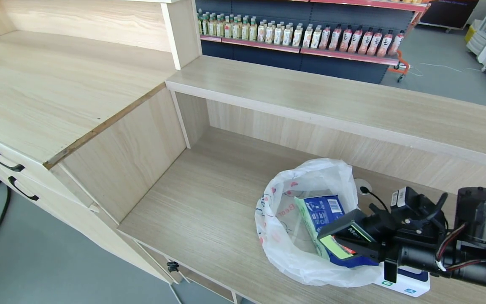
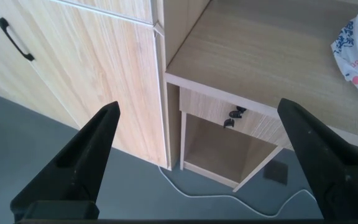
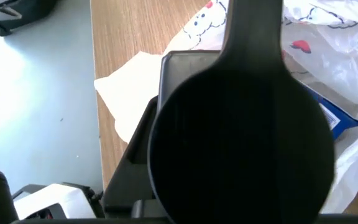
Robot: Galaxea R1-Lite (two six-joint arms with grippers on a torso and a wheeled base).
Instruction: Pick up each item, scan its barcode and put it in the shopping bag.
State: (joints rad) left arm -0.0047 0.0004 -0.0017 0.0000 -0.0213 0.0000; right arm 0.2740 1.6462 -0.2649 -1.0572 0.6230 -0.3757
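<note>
Arms work apart at a pale wooden desk (image 1: pixel 209 211). The right arm lies low and nearly level across the desk's right end, its wrist turned toward the mouth of the shopping bag (image 1: pixel 293 253). The right gripper (image 1: pixel 363 236) is clamped on a dark box (image 1: pixel 344 230) with a yellow-green and red face, held tilted in the bag's open mouth. In the right wrist view a dark finger covers most of the box (image 3: pixel 179 68), with the white bag crumpled behind it.

The bag stands open on the desk, a blue packet (image 1: pixel 325 211) with its barcode facing up and a green packet (image 1: pixel 308 219) leaning inside it. A white-and-blue device (image 1: pixel 407 286) sits on the desk under the right arm, touching the bag's side.

The left gripper (image 2: pixel 199 102) hangs off the desk's front edge over the grey floor (image 2: pixel 42 124), its two dark fingers (image 2: pixel 73 168) spread wide with nothing between them. A pale cable (image 2: pixel 229 196) trails across the floor below it.

A raised counter (image 1: pixel 331 97) backs the desk. Drawers with black handles (image 1: pixel 6 162) flank it on the left, and a store shelf of bottles (image 1: pixel 302 36) lines the room behind.
</note>
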